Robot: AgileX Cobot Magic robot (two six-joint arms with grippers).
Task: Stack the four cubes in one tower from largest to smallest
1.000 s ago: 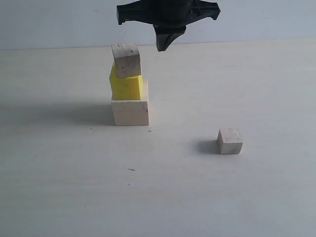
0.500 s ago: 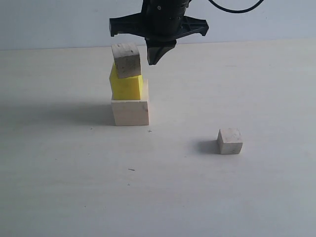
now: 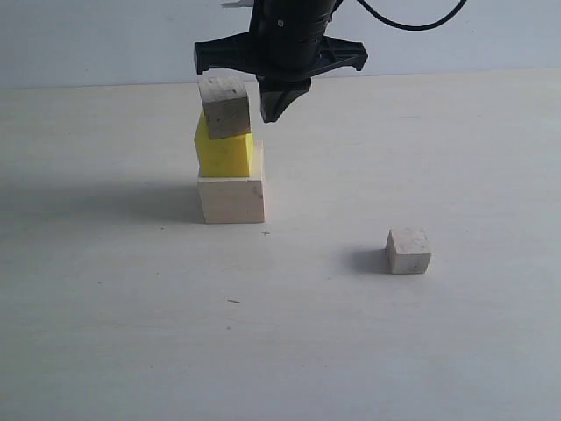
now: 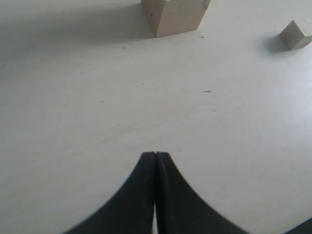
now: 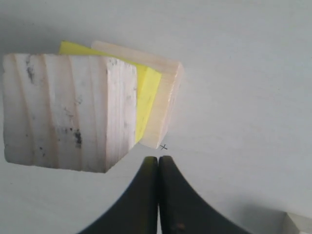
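Tower (image 3: 226, 153): three cubes.
Loose cube (image 3: 408, 251): tower's 4 o'clock.
My right gripper (image 3: 277, 112): closed, empty, beside top cube (image 3: 225, 105).
My left gripper (image 4: 155, 154): closed, empty.

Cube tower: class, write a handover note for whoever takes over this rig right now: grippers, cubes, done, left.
Left gripper: shut, empty, over bare table.
Right gripper: shut, empty, close beside the top small greyish cube; contact unclear.
Tower: large pale wood cube at the base, yellow cube on it, that small cube on top, sitting skewed.
Second small greyish cube lies alone on the table, apart from the tower.
Done: three cubes stacked.
Left: place the last small cube on top.
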